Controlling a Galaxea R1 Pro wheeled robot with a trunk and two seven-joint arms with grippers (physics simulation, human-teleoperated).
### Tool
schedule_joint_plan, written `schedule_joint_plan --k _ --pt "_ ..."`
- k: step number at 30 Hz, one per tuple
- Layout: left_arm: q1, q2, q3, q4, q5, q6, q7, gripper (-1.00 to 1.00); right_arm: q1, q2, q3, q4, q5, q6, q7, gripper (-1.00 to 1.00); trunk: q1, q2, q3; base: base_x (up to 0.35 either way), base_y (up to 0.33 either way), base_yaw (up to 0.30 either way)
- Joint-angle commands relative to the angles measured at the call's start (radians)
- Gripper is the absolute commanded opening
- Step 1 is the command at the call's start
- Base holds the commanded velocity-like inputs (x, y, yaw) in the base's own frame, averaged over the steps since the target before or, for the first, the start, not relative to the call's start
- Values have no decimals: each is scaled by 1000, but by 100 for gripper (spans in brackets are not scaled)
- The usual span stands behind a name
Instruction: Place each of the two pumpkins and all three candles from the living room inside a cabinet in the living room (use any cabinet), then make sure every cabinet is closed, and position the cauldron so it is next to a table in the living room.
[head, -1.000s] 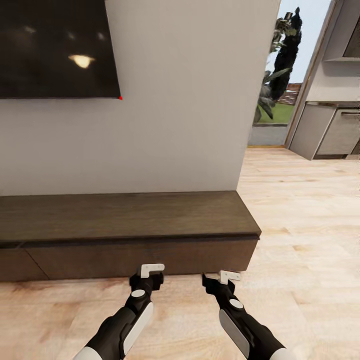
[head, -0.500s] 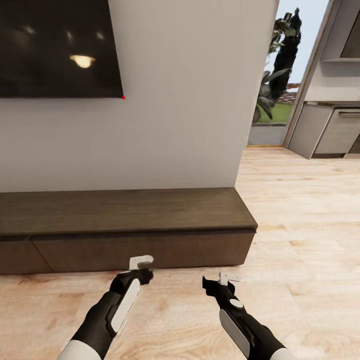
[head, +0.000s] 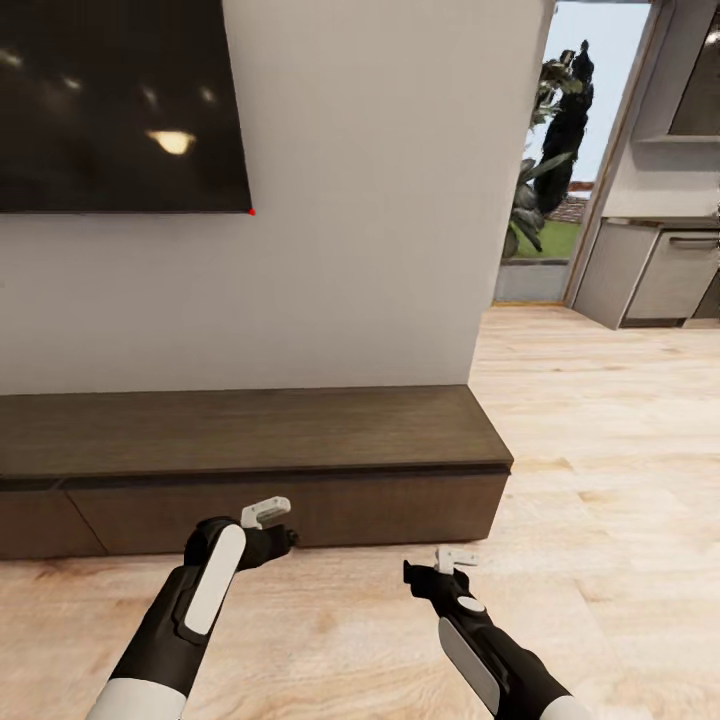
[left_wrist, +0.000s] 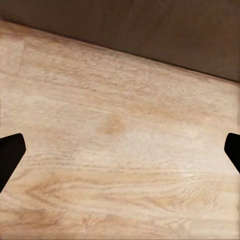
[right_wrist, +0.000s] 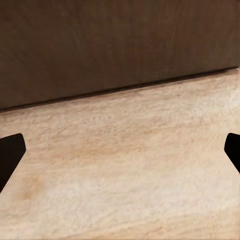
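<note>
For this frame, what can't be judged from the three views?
- Cabinet contents: head view, fronts shut hide the inside.
- Cabinet's left end: cut by the head view's edge.
- Left gripper and right gripper: fingers too small in head view; wrist views show dark tips at the edges, wide apart.

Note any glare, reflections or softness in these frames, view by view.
Head view: sharp; the dark wall screen mirrors a ceiling light as a bright blob. Left wrist view: the wood floor looks soft and smeared. Right wrist view: equally soft, with a thin dark shadow line under the cabinet.
</note>
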Motion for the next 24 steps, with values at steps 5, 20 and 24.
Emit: schedule_joint_plan --k 5,20,24 --pt "-1 0 37 -1 24 13 13 100 -1 -1 3 -8 -5 9 -9 100 -2 1 18 0 0 0" --pt "-1 0 132 8 25 12 22 100 -1 -1 3 -12 -6 12 -9 100 -9 4 76 0 0 0" --pt "-1 1 132 7 23 11 23 100 -1 -2 5 -12 -5 10 -9 100 -11 5 92 0 0 0"
